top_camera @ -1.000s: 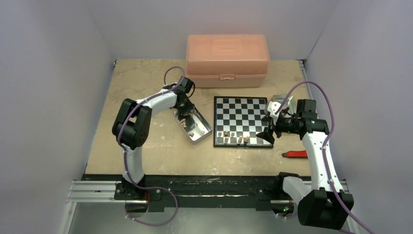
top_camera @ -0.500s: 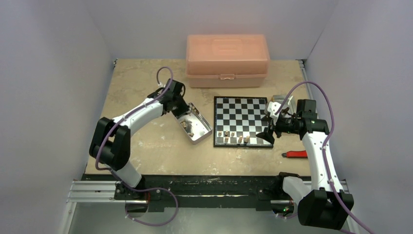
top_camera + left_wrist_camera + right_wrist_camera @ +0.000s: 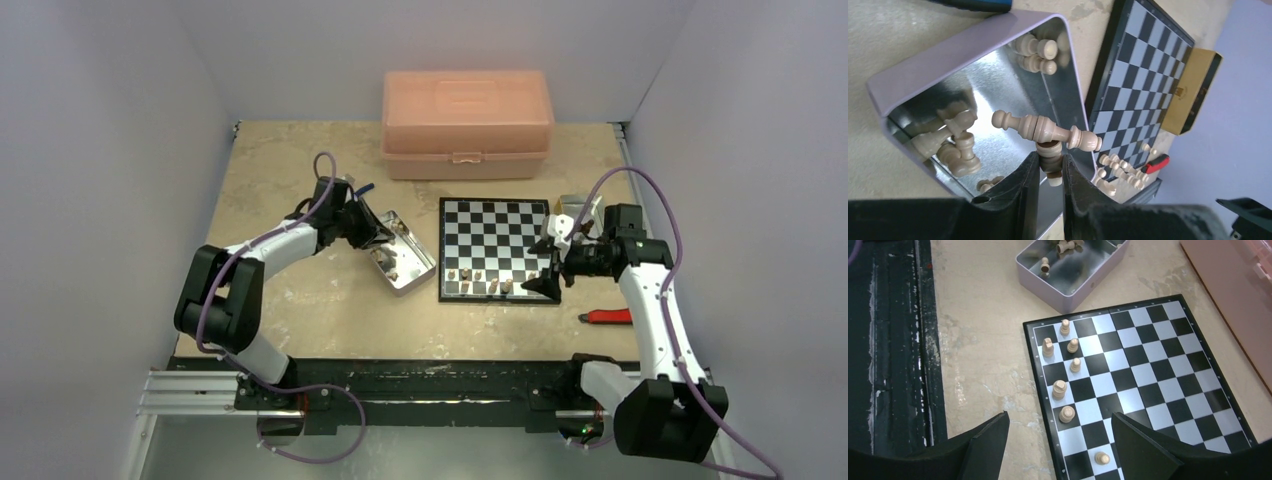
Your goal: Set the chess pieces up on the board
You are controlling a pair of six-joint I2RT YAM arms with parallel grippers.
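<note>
1. Board (image 3: 497, 235) lies flat mid-table, with 7 tan pieces (image 3: 1059, 389) standing upright on the squares along its near edge.
2. Tin (image 3: 963, 50) sits open just left of the board, at an angle to it. More pieces lie loose inside, several on their sides.
3. Left gripper (image 3: 1050, 159) hangs over the tin, its fingers nearly together and clamped on 1 tan piece (image 3: 1050, 149) held between the tips.
4. Right gripper (image 3: 1059, 417) hovers over the board's near right corner, its jaws wide apart with nothing between them.
5. Pink box (image 3: 467, 122) stands closed behind the board, at the table's far edge.
6. Red tool (image 3: 608, 316) lies on the table near the board's near right corner, beside the right arm.
</note>
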